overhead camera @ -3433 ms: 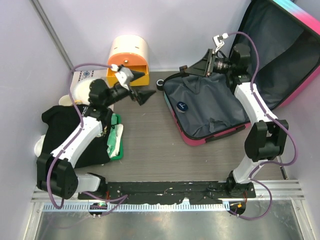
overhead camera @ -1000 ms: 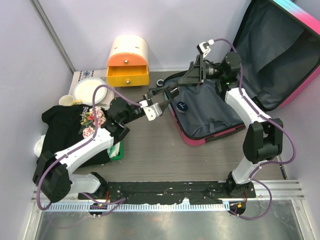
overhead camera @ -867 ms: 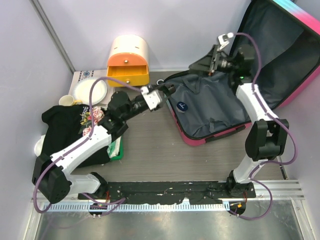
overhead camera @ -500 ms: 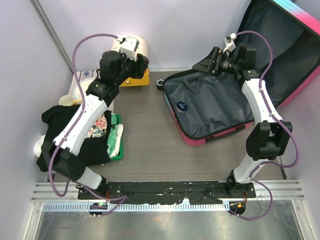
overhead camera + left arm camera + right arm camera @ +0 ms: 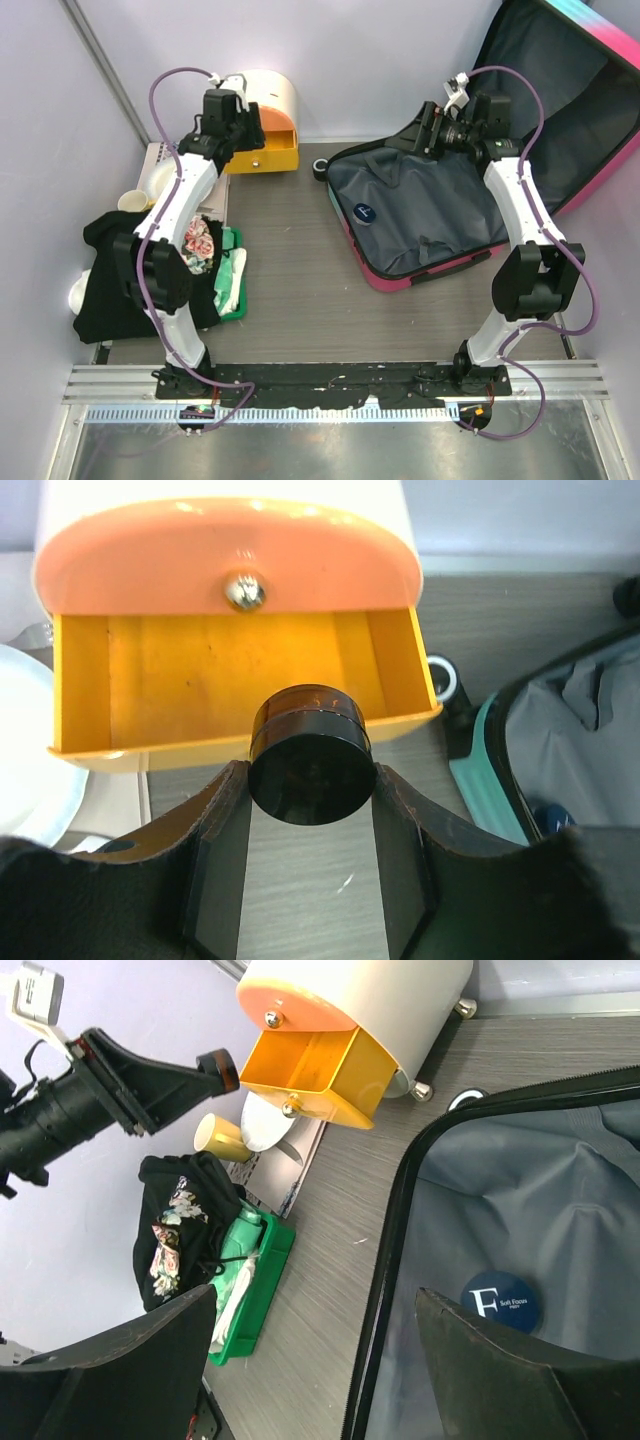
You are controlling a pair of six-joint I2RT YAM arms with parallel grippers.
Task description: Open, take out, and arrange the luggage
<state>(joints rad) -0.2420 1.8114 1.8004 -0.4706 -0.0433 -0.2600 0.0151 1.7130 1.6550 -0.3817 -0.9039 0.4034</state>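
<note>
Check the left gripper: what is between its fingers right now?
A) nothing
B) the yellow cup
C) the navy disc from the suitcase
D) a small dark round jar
D: the left wrist view shows the left gripper clamped on a small dark round jar by the open orange drawer, while the navy disc lies in the luggage.
</note>
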